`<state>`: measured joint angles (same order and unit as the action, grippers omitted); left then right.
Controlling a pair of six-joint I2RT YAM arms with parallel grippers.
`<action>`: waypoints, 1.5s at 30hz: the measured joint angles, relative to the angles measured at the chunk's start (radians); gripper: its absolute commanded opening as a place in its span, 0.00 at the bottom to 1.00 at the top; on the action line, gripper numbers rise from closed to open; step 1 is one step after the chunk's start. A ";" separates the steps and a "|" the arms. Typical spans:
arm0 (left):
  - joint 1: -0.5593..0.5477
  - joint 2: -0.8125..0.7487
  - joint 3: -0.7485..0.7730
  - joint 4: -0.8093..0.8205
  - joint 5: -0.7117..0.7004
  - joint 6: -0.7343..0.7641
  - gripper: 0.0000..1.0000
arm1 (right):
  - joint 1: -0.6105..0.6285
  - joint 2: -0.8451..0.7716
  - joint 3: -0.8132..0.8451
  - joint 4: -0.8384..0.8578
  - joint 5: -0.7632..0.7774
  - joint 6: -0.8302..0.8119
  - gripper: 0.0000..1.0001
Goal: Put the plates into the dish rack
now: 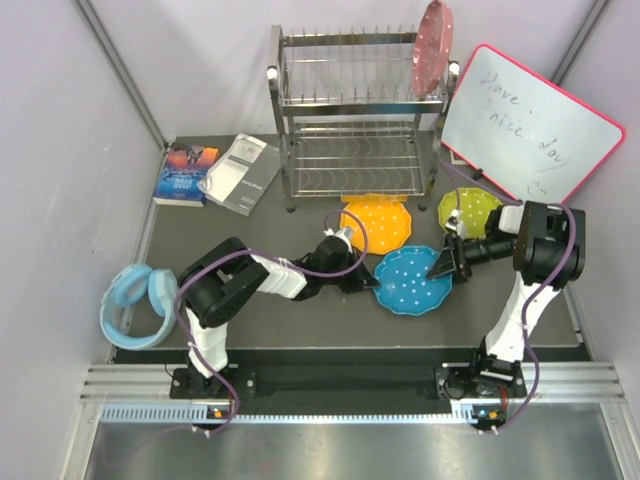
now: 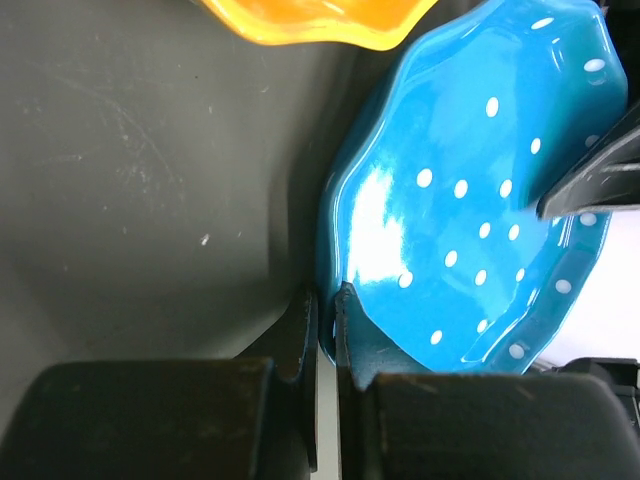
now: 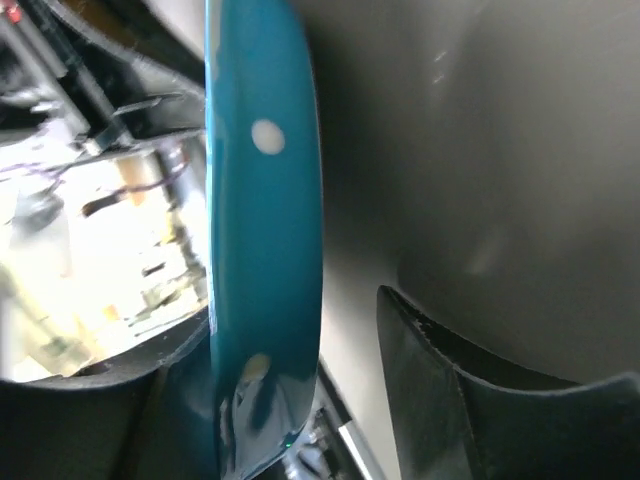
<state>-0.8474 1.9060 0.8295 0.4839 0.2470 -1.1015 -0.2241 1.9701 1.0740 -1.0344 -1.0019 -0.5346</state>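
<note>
The blue plate [image 1: 412,282] is tilted just above the mat in front of the dish rack [image 1: 350,110]. My left gripper [image 1: 366,283] is shut on the plate's left rim [image 2: 345,260], and its fingertips [image 2: 300,320] pinch the edge. My right gripper [image 1: 446,262] is at the plate's right rim [image 3: 265,230]. Its jaws are open around the rim, and one finger [image 3: 440,380] stands apart from it. The orange plate [image 1: 377,222] and the yellow-green plate [image 1: 468,210] lie on the mat. The pink plate [image 1: 433,45] stands in the rack's top right slots.
A whiteboard [image 1: 530,125] leans at the back right. A book [image 1: 185,172] and a booklet [image 1: 240,172] lie at the back left. A pale light-blue pair of headphones [image 1: 137,303] sits off the mat's left edge.
</note>
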 measured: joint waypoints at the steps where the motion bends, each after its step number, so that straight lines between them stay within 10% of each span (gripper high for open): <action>1: 0.001 0.000 0.000 0.001 0.004 0.001 0.00 | 0.000 0.033 0.013 -0.045 -0.015 -0.044 0.54; 13: 0.002 0.000 0.001 0.003 0.010 0.031 0.00 | 0.000 0.050 0.027 -0.216 -0.116 -0.192 0.14; 15: 0.000 -0.001 0.003 0.008 0.011 0.050 0.20 | 0.000 0.018 0.027 -0.195 -0.100 -0.168 0.01; 19: 0.004 -0.011 0.016 -0.013 0.016 0.087 0.48 | 0.006 -0.080 0.026 -0.136 -0.053 -0.108 0.00; 25: 0.070 -0.138 0.030 -0.159 0.138 0.259 0.64 | 0.003 -0.221 0.091 -0.097 0.041 -0.083 0.00; 34: 0.315 -0.671 0.123 -0.450 0.246 0.757 0.65 | 0.003 -0.317 0.404 -0.241 0.074 -0.123 0.00; 45: 0.365 -0.815 0.032 -0.521 0.136 1.023 0.64 | 0.024 -0.317 1.058 -0.320 0.025 0.005 0.00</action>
<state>-0.4820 1.0908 0.8616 -0.0376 0.3828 -0.0784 -0.2001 1.6535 2.1323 -1.3540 -0.9768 -0.5301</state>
